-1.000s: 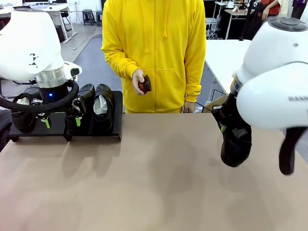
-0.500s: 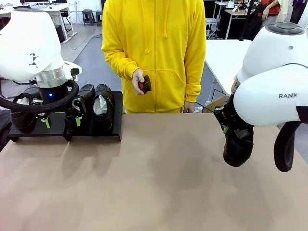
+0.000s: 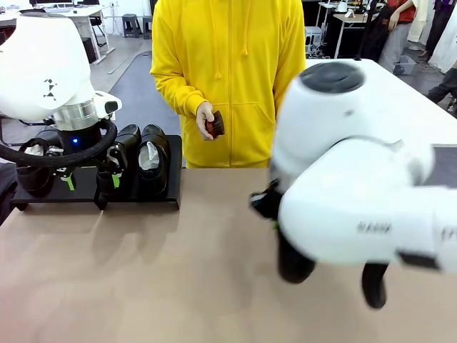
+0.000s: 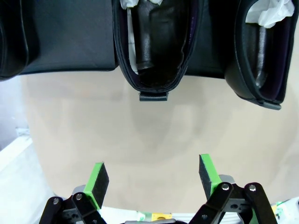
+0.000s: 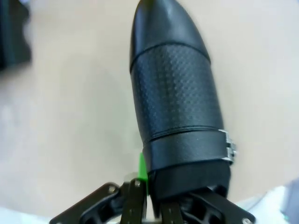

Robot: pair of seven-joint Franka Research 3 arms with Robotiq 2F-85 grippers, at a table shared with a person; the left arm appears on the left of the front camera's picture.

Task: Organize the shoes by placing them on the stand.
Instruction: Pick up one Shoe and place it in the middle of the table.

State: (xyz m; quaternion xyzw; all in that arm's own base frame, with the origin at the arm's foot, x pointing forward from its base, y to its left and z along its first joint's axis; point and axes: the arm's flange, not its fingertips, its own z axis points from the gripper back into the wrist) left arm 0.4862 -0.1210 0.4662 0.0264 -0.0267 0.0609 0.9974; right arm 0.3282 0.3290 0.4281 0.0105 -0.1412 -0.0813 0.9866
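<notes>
Shoe number four on its way over to the stand.

The right arm has swung in from the far right edge of the worktop (image 3: 214, 286) to about the middle in the last second, so the last shoe (image 5: 175, 93) is finally heading for the stand (image 3: 93, 187), where three shoes (image 3: 143, 157) already sit. The right end effector (image 5: 154, 200) is clamped on the shoe's heel end. It hangs toe-down above the worktop, long axis running straight out along the fingers, though the front shot is smeared with motion blur so I'm guessing a bit on the tilt. The left end effector (image 4: 154, 179) hangs spread wide and empty just in front of the stand, heels of the parked shoes facing it.
</notes>
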